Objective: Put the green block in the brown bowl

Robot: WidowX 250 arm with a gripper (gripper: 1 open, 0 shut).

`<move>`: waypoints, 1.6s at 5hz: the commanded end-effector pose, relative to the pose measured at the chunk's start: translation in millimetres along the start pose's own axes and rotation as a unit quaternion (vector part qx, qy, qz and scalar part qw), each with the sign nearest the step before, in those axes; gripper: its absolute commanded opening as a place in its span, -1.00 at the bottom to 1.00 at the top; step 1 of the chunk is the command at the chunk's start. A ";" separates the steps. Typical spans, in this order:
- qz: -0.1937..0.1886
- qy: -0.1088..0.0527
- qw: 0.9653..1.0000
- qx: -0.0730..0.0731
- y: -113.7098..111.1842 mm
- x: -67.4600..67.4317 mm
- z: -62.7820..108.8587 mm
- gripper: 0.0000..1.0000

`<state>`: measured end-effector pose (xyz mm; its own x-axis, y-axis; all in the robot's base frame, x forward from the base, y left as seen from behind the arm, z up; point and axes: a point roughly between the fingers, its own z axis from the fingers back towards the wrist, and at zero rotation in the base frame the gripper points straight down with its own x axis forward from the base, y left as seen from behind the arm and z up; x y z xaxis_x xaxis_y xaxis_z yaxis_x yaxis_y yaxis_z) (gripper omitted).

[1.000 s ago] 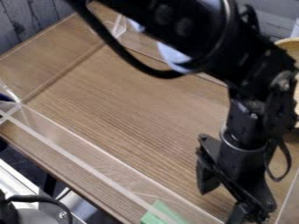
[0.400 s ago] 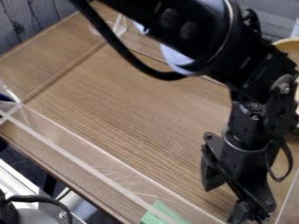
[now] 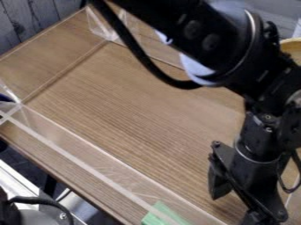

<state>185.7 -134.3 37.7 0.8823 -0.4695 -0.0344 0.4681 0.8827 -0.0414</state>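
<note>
The green block (image 3: 164,214) lies flat on the wooden table (image 3: 123,97) at its near edge, partly cut off by the bottom of the camera view. My gripper (image 3: 248,199) hangs low at the lower right, to the right of the block and apart from it. Its dark fingers (image 3: 223,181) point down and stand open, with nothing between them. The bulky black arm (image 3: 223,53) fills the upper right. The brown bowl is mostly hidden behind the arm, its rim showing at the upper right edge.
A raised clear strip (image 3: 53,134) runs diagonally across the table's left front, with a wooden rim along the far left side. Metal parts (image 3: 35,211) sit below the table edge at the bottom left.
The gripper has shifted slightly to the right and down, and the upper arm has swung further right. The green block has not moved. The jaws stay open.
</note>
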 end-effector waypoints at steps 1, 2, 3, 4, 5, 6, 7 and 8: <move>-0.015 -0.007 1.000 -0.011 2.4 9.8 7.1 1.00; -0.027 0.010 0.999 -0.021 6.9 9.5 4.5 1.00; -0.024 0.013 0.999 -0.021 6.8 12.2 3.3 1.00; -0.019 0.015 1.000 -0.020 7.2 13.6 3.7 1.00; -0.015 0.015 1.000 -0.008 6.4 11.1 0.7 1.00; -0.011 0.015 1.000 0.005 6.4 8.5 -1.2 1.00; -0.015 0.016 1.000 0.009 7.9 11.8 8.2 1.00; -0.022 0.018 1.000 0.012 9.8 16.0 14.1 1.00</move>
<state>193.8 -127.7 37.8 0.8530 -0.5050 -0.1320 0.5070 0.8617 -0.0201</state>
